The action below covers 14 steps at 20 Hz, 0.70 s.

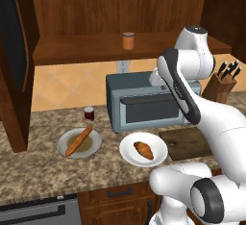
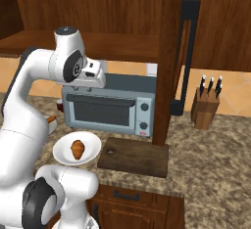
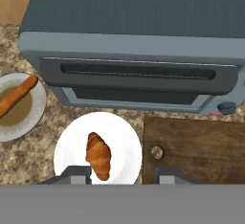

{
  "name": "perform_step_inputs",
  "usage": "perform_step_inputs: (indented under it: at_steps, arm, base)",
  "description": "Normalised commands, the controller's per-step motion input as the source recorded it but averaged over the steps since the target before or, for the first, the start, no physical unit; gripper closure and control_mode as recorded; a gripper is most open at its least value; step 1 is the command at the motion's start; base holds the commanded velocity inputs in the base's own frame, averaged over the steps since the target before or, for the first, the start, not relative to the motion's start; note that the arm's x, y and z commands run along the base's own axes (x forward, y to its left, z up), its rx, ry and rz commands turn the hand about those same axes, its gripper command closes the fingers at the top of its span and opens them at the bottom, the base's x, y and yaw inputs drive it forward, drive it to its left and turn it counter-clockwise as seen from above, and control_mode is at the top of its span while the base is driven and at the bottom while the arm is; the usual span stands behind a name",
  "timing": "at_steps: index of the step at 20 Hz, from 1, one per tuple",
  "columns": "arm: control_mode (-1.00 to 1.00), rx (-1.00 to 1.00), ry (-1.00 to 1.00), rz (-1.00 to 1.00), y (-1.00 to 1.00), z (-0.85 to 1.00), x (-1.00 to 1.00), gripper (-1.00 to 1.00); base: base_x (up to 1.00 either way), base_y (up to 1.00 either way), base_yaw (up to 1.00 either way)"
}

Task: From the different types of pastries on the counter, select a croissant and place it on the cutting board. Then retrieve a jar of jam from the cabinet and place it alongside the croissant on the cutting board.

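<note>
Hand view first: the claw (image 3: 124,175) is seen spread wide, its two dark fingertips (image 3: 79,175) well apart with nothing pinched between them. Directly below it, just ahead of the fingertip on the picture's left, the croissant (image 3: 98,155) is found lying on a round white plate (image 3: 122,137), untouched and well clear of both pads. Off toward the other fingertip, the cutting board (image 3: 201,146) is laid flat on the counter (image 3: 28,156), its small hole turned toward the plate, and the board is bare. Beyond the claw, a grey toaster oven (image 3: 139,36) is spread across the far side of the picture, door shut. Farther out past the croissant's side, the baguette (image 3: 16,96) is propped across a second plate (image 3: 33,113). Over to the left base view: the hand is carried high in front of the toaster oven, above the croissant (image 1: 143,150), while the cutting board (image 1: 190,142) is seen just beside the white plate. Well above and behind the claw, the jar of jam (image 1: 128,41) is stood upright on the shelf of the cabinet (image 1: 96,51). A small dark red jar (image 1: 89,113) is parked behind the baguette's plate, and a knife block (image 1: 220,85) is set at the far side of the toaster oven. From the right base view, croissant (image 2: 77,149) and cutting board (image 2: 135,157) are shown side by side, apart.
</note>
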Motion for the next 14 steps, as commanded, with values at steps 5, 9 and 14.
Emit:
perform_step_inputs:
  at_steps: [5, 9, 14]
  arm:
    - [-1.0, 0.02, -0.05, 0.0, -0.09, -0.21, -0.36, -1.0]
    - [-1.0, 0.0, 0.0, 0.0, 0.04, -0.55, -0.61, -1.0]
    - [-1.0, 0.0, 0.11, 0.0, 0.18, -0.54, -0.54, -1.0]
  base:
    - [0.0, 0.0, 0.0]
    - [0.0, 0.0, 0.0]
    - [0.0, 0.0, 0.0]
